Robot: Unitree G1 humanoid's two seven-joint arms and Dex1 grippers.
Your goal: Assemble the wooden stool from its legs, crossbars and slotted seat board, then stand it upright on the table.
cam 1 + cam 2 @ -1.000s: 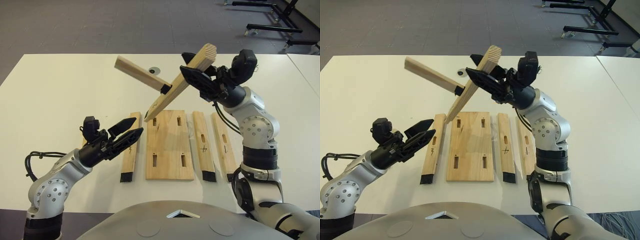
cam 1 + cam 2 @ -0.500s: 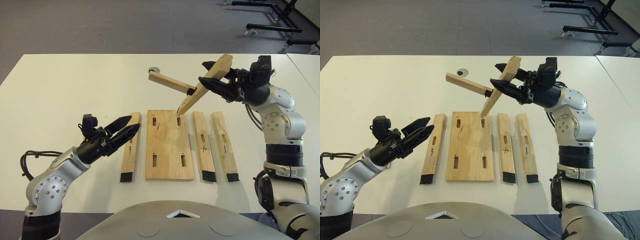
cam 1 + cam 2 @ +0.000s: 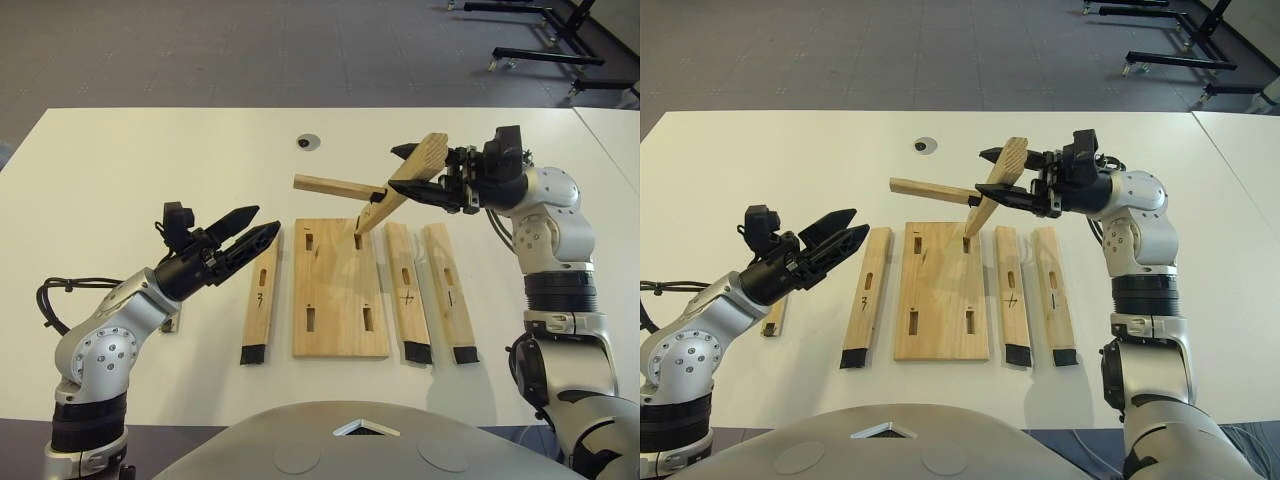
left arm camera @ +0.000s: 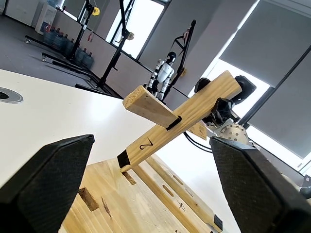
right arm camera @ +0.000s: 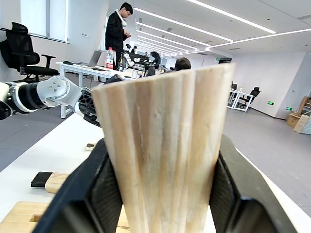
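Note:
My right gripper is shut on a wooden leg with a crossbar stuck through it. The leg tilts, and its lower tip rests at the far right slot of the slotted seat board, which lies flat mid-table. The crossbar juts out to the left, nearly level. In the right wrist view the leg's end grain sits between the fingers. My left gripper hovers open to the left of the board, apart from everything. Its fingers frame the held leg.
One loose leg lies left of the board, and two more lie to its right. A small wooden piece rests by my left arm. A round cable hole sits at the table's far middle.
My right arm has swung the leg and crossbar down and to the right, bringing the leg's lower tip onto the board's far right slot. The left gripper drifted slightly forward, still open.

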